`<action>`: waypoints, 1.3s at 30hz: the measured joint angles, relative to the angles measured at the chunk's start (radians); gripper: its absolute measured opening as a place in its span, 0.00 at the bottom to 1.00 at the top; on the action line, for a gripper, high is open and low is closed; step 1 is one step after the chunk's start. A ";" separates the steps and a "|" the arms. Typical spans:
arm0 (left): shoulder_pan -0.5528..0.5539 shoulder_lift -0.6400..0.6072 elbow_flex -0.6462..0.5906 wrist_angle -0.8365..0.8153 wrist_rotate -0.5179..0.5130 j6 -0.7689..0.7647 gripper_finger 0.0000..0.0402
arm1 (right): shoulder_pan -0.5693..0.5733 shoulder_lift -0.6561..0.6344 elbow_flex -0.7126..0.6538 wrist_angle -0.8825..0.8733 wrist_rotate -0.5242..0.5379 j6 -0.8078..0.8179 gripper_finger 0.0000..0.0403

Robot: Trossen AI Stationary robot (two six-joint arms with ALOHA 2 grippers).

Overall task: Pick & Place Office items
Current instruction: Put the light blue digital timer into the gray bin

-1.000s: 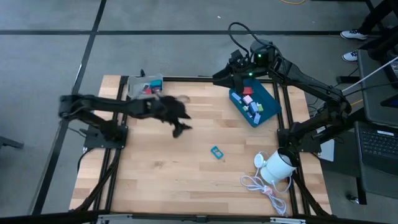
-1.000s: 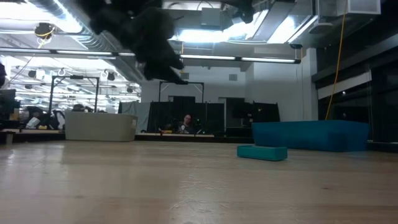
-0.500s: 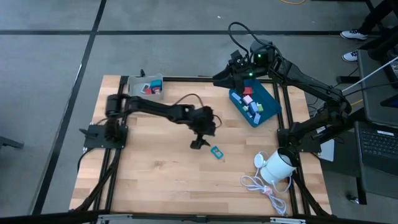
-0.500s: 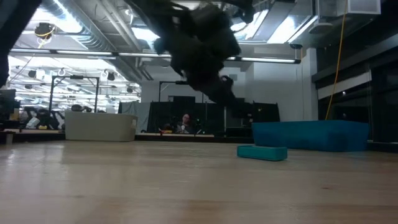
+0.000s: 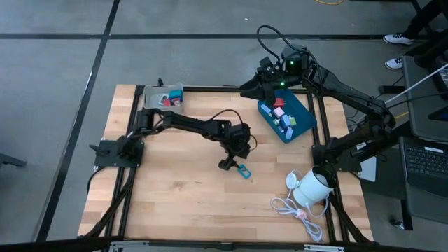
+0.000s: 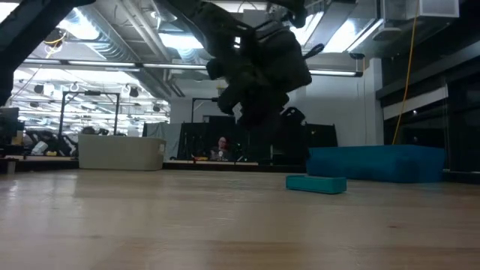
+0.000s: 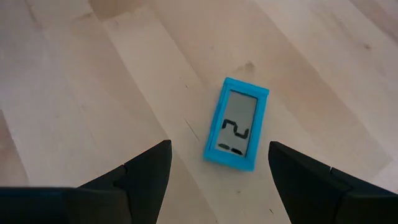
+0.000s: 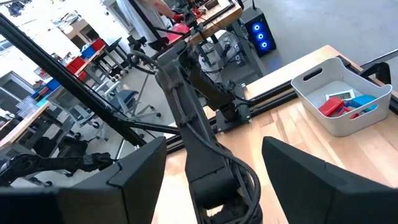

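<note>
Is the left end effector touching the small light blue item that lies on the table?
Apart. In the left wrist view the open left end effector hovers over the light blue item, and bare table shows between each finger and it.

Even, bright overhead light on my table [image 5: 175, 196]; ceiling lights [image 6: 112, 45] glare in the low view, silhouetting my arm.

A white round object [image 5: 313, 186] with a coiled white cable [image 5: 294, 208] is sitting near the wooden table's [image 5: 175, 203] corner; a seated person [image 6: 223, 148], seemingly, is showing beyond.
</note>
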 joint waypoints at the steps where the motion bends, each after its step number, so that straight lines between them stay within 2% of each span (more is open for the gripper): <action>1: -0.004 0.008 0.000 -0.001 -0.003 0.003 0.65 | 0.000 0.000 0.000 0.000 0.000 0.000 0.67; 5: -0.033 0.017 -0.010 0.002 -0.067 0.005 0.65 | 0.000 0.000 0.000 -0.001 -0.012 -0.002 0.67; 10: -0.054 0.016 -0.024 0.023 -0.085 -0.010 0.65 | 0.000 0.000 0.000 -0.004 -0.015 -0.019 0.67; 28: -0.058 0.087 -0.018 0.090 -0.058 -0.025 0.65 | 0.000 0.000 0.000 -0.005 -0.015 -0.019 0.67; 32: -0.061 0.090 -0.017 0.096 -0.067 -0.053 0.59 | 0.000 0.000 0.000 -0.005 -0.015 -0.020 0.67; 38: -0.063 0.092 -0.017 0.088 -0.095 -0.085 0.37 | 0.000 0.000 0.000 -0.005 -0.015 -0.031 0.67; 39: -0.062 0.092 -0.017 0.085 -0.095 -0.100 0.37 | 0.000 0.000 0.000 -0.005 -0.015 -0.031 0.67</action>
